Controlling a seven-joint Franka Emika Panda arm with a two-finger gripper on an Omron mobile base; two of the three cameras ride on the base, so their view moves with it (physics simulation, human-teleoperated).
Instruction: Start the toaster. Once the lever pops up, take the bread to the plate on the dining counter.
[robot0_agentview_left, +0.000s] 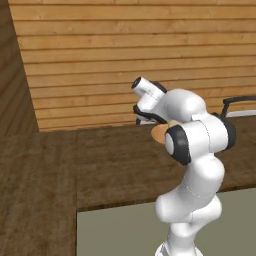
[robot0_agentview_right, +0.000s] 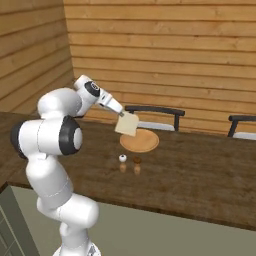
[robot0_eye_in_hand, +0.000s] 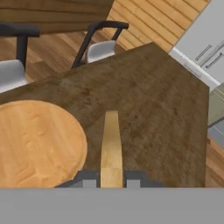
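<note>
I have the gripper (robot0_agentview_right: 121, 115) closed on the bread (robot0_agentview_right: 127, 124), pinching the slice by its upper edge so it hangs below the fingers, over the near rim of the plate (robot0_agentview_right: 140, 141). In the hand view the slice sits edge-on between the fingertips, with the plate off to one side of it — so by my reading I am not centred yet.

Step in hand, as I judge it: carry the slice further over the plate, tip it toward flat, lower until it nearly touches, then let go. Releasing from this height with the slice upright risks it toppling off the rim.

Surface: the dining counter (robot0_agentview_right: 200, 175) is dark plank wood, with two small shakers (robot0_agentview_right: 122, 158) just on my side of the plate — keep the wrist clear of them. Beyond the gripper, dark-framed chairs (robot0_agentview_right: 155, 116) stand at the counter's far edge, and behind them a wall of pale wood boards (robot0_agentview_right: 165, 50).
</note>
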